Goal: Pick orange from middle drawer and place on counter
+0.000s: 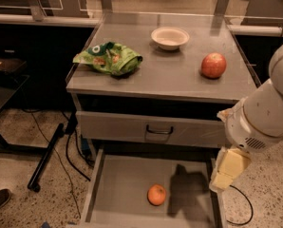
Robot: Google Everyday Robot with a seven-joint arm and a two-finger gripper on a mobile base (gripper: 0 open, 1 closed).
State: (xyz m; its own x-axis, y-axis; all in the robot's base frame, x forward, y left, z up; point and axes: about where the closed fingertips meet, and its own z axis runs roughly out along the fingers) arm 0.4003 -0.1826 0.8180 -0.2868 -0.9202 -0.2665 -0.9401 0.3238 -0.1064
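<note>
The small orange (156,194) lies on the flat bottom of the open middle drawer (117,189), near its front middle. The counter (170,77) is the grey cabinet top above it. My arm comes in from the right, white and bulky. My gripper (229,169), with pale yellow parts, hangs over the drawer's right wall, to the right of the orange and above it. It holds nothing that I can see. Its shadow falls on the drawer bottom just right of the orange.
On the counter sit a red apple (213,65) at the right, a white bowl (170,37) at the back and a green chip bag (108,58) at the left. A shut drawer front with a dark handle (159,130) is above the open drawer. A stand leg and cables (49,156) are on the floor at the left.
</note>
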